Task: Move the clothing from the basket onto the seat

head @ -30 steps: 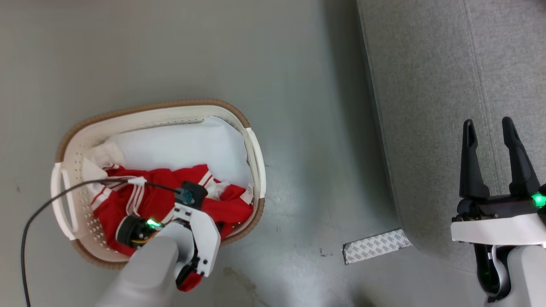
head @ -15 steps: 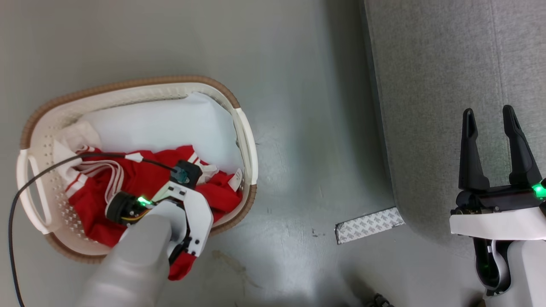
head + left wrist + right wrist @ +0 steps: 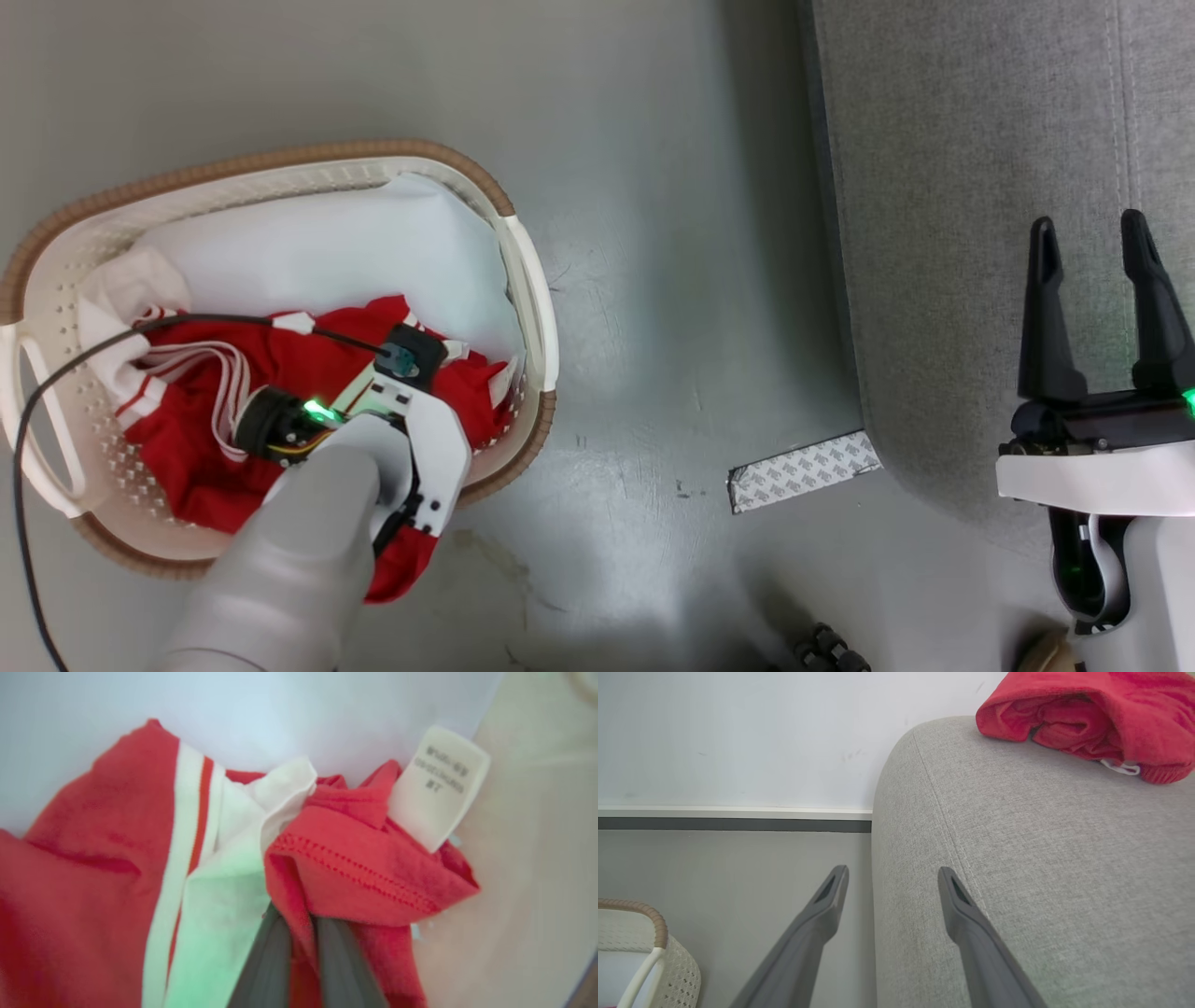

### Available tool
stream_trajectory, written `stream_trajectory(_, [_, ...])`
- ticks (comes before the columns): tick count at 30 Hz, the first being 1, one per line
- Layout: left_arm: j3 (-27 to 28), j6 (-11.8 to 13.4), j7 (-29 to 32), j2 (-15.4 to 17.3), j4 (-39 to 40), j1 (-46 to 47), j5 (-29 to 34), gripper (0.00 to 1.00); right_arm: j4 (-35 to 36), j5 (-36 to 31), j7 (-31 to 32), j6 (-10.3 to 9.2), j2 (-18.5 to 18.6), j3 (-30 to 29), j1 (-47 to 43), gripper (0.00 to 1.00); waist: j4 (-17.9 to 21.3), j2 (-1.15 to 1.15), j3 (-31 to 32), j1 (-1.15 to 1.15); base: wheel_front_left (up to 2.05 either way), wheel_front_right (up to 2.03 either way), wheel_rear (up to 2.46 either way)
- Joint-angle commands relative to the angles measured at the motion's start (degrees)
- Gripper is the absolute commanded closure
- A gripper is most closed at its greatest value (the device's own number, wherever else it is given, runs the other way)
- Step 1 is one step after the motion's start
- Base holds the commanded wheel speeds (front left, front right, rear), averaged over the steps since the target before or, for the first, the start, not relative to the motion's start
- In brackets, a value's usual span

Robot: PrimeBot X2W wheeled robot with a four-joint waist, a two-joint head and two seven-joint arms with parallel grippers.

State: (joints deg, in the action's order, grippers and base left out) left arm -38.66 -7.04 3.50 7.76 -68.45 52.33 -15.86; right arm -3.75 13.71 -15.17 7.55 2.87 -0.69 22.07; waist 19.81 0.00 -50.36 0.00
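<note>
At far left, on the grey floor (image 3: 653,187), you see the basket (image 3: 280,161). Its near half holds the red clothing (image 3: 187,448), heaped over a pale sheet (image 3: 327,252), with one red fold hanging over the near rim. Your left gripper (image 3: 299,917) is down in that heap, its two fingers pinched together on a fold of red fabric beside a white care label (image 3: 439,784). A black cable (image 3: 56,383) crosses the basket to the wrist. At centre, a strip of patterned tape (image 3: 805,469) lies on the floor, touching the sofa (image 3: 952,233). At right, your right gripper (image 3: 1088,224) hovers over the sofa, jaws apart and empty. Another red garment (image 3: 1087,718) lies on the sofa.
</note>
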Motion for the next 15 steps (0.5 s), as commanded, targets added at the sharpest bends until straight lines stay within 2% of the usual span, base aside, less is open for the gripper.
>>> stream_trajectory(1, [-0.1,-0.2,-0.8,-0.3,-0.3,0.0,-0.9,1.0,-0.1,-0.3,0.0,-0.13,0.0,-0.6,0.3,0.0,-0.4,0.0,0.6,0.0,0.0,0.0,0.0])
stream_trajectory(5, [0.8,-0.3,-3.8,-0.8,0.1,-1.1,-2.7,1.0,-1.3,-0.1,0.0,-0.13,0.0,-1.3,-0.3,0.0,-1.6,0.0,3.3,0.0,0.0,0.0,0.0])
stream_trajectory(15, [2.7,-0.5,-12.2,-1.4,4.6,-7.6,-10.6,1.0,-4.2,-0.3,0.0,-0.13,0.1,-3.5,-2.7,0.0,-5.6,0.0,14.5,0.0,0.0,0.0,0.0])
